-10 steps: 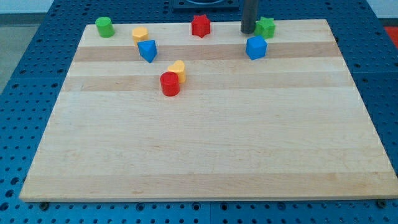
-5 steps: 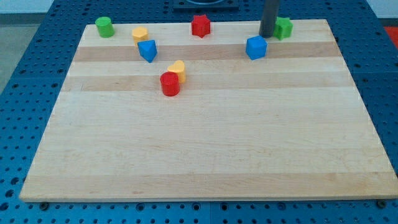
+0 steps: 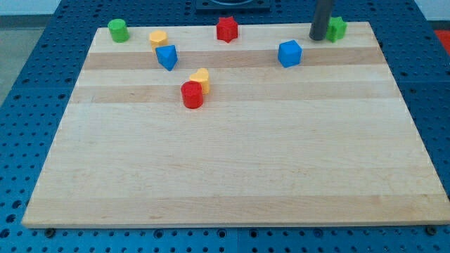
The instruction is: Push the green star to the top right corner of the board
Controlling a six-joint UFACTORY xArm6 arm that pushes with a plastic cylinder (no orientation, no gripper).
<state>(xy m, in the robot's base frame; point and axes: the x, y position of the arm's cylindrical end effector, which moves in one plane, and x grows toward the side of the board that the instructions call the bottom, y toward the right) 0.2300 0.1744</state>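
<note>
Now my tip (image 3: 319, 38), touching green star (image 3: 337, 29)

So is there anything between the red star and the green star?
Yes. In the camera view, my tip stands between the red star and the green star, right against the green star's left side. Otherwise that stretch is bare board.

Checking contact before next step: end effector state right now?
No gripper, just a rod: my tip sits on the board, against the green star from the view's left, holding nothing.
</note>
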